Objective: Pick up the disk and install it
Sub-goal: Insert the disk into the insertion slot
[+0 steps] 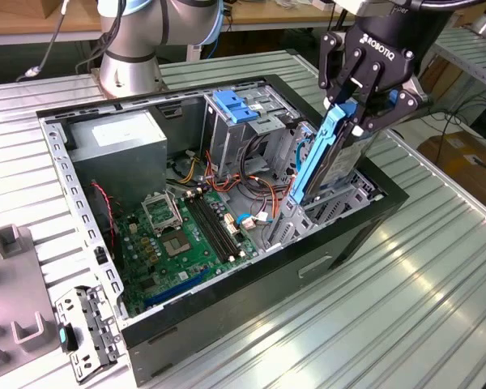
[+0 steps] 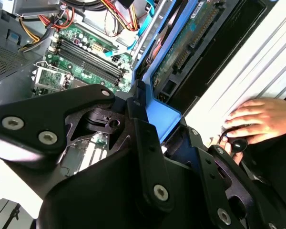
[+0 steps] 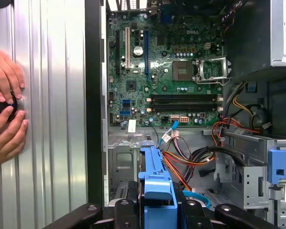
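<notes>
Black claw (image 1: 358, 113): clamped on the upper end of the disk (image 1: 314, 162), fingers pinching the bright blue frame from both sides.
Disk: held off the table, standing steeply and tilted, upper end in the claw, lower end down at the mouth of the drive bay (image 1: 344, 198). In the second wrist view its green underside and connector edge (image 2: 181, 50) face out.
Drive bay: grey metal cage in the corner of the case (image 1: 227, 340) at the exterior view's right. How deep the disk sits in it cannot be told.
Surroundings: orange and blue cables (image 1: 255, 186) lie just beside the bay. The green circuit board (image 1: 178, 235) lies flat on the case floor. A light-blue latch plate (image 1: 231, 105) tops the neighbouring cage.
Person: two hands (image 3: 5, 109) rest on a small dark object on the ribbed metal table (image 1: 405, 300), outside the case.
Step in hand, as judged: pick-up done; installing under way, disk not seated.
Requirement, as judged: the frame's edges must line up with the bay's rails and the tilt must match the slot; loose cables near the mouth could snag.
</notes>
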Available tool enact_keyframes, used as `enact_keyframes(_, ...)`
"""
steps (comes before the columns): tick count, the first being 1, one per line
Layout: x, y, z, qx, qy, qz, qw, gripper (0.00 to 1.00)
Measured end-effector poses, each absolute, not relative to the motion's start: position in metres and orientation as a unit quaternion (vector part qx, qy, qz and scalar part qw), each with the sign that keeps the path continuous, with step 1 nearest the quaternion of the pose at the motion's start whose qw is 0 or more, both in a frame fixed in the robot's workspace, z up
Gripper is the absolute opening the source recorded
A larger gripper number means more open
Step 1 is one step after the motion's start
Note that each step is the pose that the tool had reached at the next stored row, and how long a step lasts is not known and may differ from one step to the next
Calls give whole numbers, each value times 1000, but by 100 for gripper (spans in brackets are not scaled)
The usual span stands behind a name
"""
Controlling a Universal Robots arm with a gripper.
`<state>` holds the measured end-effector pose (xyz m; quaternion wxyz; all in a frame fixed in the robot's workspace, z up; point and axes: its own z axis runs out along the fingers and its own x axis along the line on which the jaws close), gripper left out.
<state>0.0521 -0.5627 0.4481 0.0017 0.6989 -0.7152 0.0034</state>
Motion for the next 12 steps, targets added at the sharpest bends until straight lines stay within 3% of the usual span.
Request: enact_keyframes(12, 53, -563, 443, 699, -715, 3, 2, 37)
